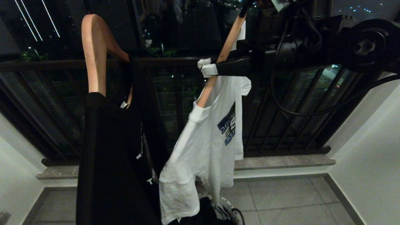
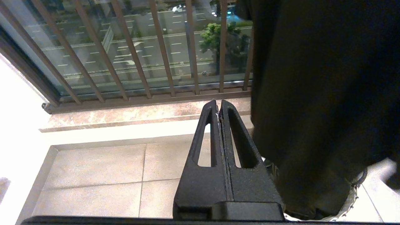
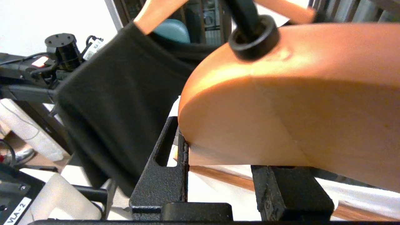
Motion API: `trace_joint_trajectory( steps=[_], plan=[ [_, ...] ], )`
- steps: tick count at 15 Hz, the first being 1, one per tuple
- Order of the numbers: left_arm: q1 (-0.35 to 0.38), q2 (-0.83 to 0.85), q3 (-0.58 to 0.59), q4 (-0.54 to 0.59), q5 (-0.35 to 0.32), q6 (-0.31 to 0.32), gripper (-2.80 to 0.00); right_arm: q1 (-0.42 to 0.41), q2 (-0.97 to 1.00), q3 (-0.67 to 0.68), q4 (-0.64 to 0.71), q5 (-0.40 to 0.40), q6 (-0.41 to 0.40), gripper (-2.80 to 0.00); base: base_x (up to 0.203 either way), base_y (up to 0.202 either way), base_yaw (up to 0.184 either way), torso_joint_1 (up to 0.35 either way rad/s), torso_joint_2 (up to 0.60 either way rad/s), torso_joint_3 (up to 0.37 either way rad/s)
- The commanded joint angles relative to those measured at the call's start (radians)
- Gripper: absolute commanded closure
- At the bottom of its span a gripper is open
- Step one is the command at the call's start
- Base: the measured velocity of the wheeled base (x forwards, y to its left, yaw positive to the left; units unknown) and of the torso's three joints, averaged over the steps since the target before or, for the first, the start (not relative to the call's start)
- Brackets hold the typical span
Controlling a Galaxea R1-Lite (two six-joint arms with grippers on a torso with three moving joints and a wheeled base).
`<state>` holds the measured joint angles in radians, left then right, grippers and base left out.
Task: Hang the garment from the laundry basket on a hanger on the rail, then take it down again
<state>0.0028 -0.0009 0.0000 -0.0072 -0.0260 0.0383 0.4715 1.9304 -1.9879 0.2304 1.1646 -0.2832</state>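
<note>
A white T-shirt (image 1: 206,140) with a blue print, the garment, hangs on a wooden hanger (image 1: 229,40) that is tilted steeply. My right gripper (image 1: 207,68) reaches in from the right and is shut on that hanger's lower arm. In the right wrist view the hanger (image 3: 297,103) fills the gap of the right gripper (image 3: 225,150). The laundry basket (image 1: 231,209) stands on the floor below the shirt, partly hidden by cloth. My left gripper (image 2: 218,104) is shut and empty, parked low above the floor. The rail is out of view.
A black T-shirt (image 1: 115,156) on a second wooden hanger (image 1: 93,53) hangs close on the left, touching the white shirt's sleeve. Dark window-guard bars (image 1: 281,125) and a stone sill (image 1: 281,162) lie behind. A white wall (image 1: 368,150) bounds the right side of the tiled floor (image 1: 281,197).
</note>
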Motion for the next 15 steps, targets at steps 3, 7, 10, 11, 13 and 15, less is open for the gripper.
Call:
trace_joint_trajectory(
  steps=[3, 7, 10, 11, 13, 15],
  plan=[
    [0.0, -0.001, 0.003, 0.0, 0.0, 0.0, 0.0, -0.001, -0.019, 0.001, 0.005, 0.023, -0.002, 0.0, 0.0, 0.0, 0.0, 0.0, 0.0, 0.0],
    [0.0, -0.001, 0.003, 0.0, 0.0, 0.0, 0.0, 0.007, -0.033, 0.001, 0.012, 0.026, -0.002, 0.0, 0.0, 0.0, 0.0, 0.0, 0.0, 0.0],
    [0.0, -0.001, 0.003, 0.0, 0.0, 0.0, 0.0, 0.026, -0.047, 0.001, 0.025, 0.026, -0.002, 0.0, 0.0, 0.0, 0.0, 0.0, 0.0, 0.0],
    [0.0, -0.001, 0.003, 0.0, 0.0, 0.0, 0.0, 0.035, -0.051, 0.001, 0.026, 0.025, -0.002, 0.0, 0.0, 0.0, 0.0, 0.0, 0.0, 0.0],
    [0.0, -0.001, 0.003, 0.0, 0.0, 0.0, 0.0, 0.056, -0.053, 0.0, 0.026, 0.024, -0.001, 0.0, 0.0, 0.0, 0.0, 0.0, 0.0, 0.0],
    [0.0, -0.001, 0.002, 0.0, 0.0, 0.0, 0.0, 0.065, -0.049, 0.0, 0.027, 0.021, 0.001, 0.0, 0.0, 0.0, 0.0, 0.0, 0.0, 0.0]
  ],
)
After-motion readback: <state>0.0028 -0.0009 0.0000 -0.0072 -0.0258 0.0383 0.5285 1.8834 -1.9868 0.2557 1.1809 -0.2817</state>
